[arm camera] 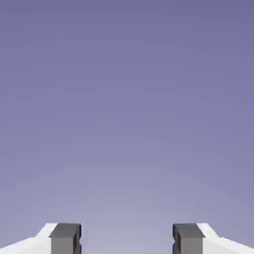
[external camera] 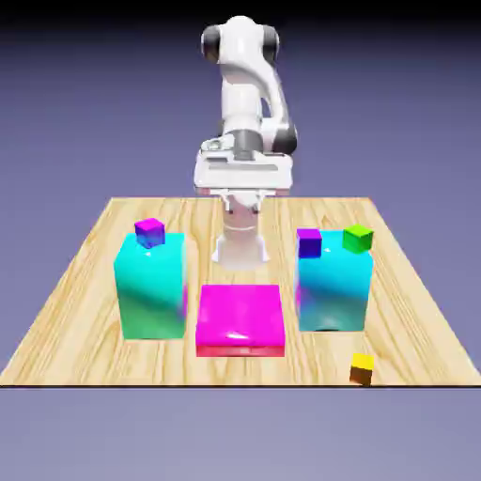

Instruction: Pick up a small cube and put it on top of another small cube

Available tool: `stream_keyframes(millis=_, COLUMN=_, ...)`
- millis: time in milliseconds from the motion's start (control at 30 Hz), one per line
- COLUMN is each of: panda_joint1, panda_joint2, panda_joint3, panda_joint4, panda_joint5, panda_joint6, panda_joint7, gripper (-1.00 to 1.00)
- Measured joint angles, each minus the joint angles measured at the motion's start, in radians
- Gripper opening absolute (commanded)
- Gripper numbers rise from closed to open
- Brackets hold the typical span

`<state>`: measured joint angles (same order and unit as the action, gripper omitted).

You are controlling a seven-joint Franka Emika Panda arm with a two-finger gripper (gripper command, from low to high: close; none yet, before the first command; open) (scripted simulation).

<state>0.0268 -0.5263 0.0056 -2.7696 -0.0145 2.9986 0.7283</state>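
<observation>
A white robot arm with dark joints (external camera: 242,94) stands around the middle of a light wood-grain worktop (external camera: 75,329), its grey-tipped two-finger pincer (external camera: 241,200) raised in front of its base. In the exterior view, a tiny cube with a yellow top and orange-brown sides (external camera: 362,369) sits by the near edge of the worktop, toward the exterior view's right, apart from everything else.

Behind it rises a glossy teal-to-blue block (external camera: 333,287), bearing two small cubes on its top: a violet one (external camera: 309,243) at the front corner on the exterior view's left and a bright green one (external camera: 358,239) toward the exterior view's right. Toward the exterior view's left, a tall turquoise-and-green block (external camera: 152,289) carries a tiny cube with a purple top and blue sides (external camera: 150,233). Between the two tall blocks lies a low, shiny magenta slab (external camera: 240,319), flat on the wood. The pincer hangs well above it, touching none of the cubes.

In the hand view, the pincer's two grey fingertips (arm camera: 66,238) stand spread at the bottom of the frame, with nothing between them but the blue-violet backdrop (arm camera: 127,109), which fills the rest of the scene, paler toward the bottom.
</observation>
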Motion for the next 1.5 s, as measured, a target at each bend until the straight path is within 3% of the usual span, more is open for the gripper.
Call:
stream_keyframes(millis=1167, panda_joint1=0.428, panda_joint2=1.268, panda_joint3=0.163, panda_joint4=1.171, panda_joint5=-0.419, panda_joint6=-1.114, panda_joint7=-0.368, gripper=0.00)
stream_keyframes(millis=1233, panda_joint1=0.429, panda_joint2=1.270, panda_joint3=0.163, panda_joint4=1.173, panda_joint5=-0.420, panda_joint6=-1.116, panda_joint7=-0.369, gripper=0.00)
stream_keyframes(millis=1333, panda_joint1=0.414, panda_joint2=1.343, panda_joint3=0.139, panda_joint4=1.114, panda_joint5=-0.454, panda_joint6=-0.985, panda_joint7=-0.341, gripper=0.00)
stream_keyframes(millis=1367, panda_joint1=0.414, panda_joint2=1.343, panda_joint3=0.139, panda_joint4=1.114, panda_joint5=-0.454, panda_joint6=-0.985, panda_joint7=-0.341, gripper=-1.00)
stream_keyframes(millis=1500, panda_joint1=0.424, panda_joint2=1.295, panda_joint3=0.155, panda_joint4=1.153, panda_joint5=-0.428, panda_joint6=-1.072, panda_joint7=-0.360, gripper=-1.00)
